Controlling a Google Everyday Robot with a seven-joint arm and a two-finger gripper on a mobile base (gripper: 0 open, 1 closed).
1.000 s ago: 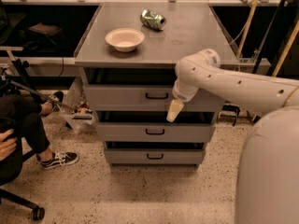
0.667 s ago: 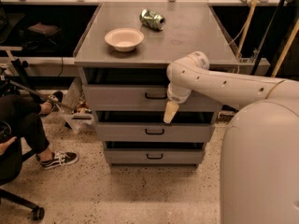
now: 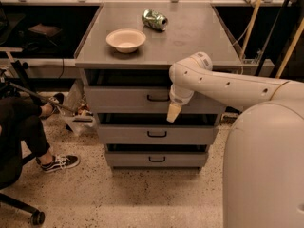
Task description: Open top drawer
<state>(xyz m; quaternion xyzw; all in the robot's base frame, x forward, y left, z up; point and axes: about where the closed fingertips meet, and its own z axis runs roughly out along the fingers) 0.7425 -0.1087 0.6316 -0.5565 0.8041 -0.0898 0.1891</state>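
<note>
The cream tapered tool (image 3: 174, 112) hangs point-down at the lower edge of the wide grey flat-fronted top drawer (image 3: 123, 100), just right of its small black bar handle (image 3: 157, 98); whether it is apart or together cannot be told. That drawer lies under the grey table's (image 3: 190, 51) front edge, speckled floor (image 3: 142, 194) open before it.

Warm, kinda dim indoor light, looks like it's coming from overhead. The tabletop (image 3: 190, 37) has a soft sheen and the gaps above the drawers go near black. The gripper (image 3: 173, 113), hanging at the top drawer (image 3: 118, 99) front, is evenly lit.
</note>
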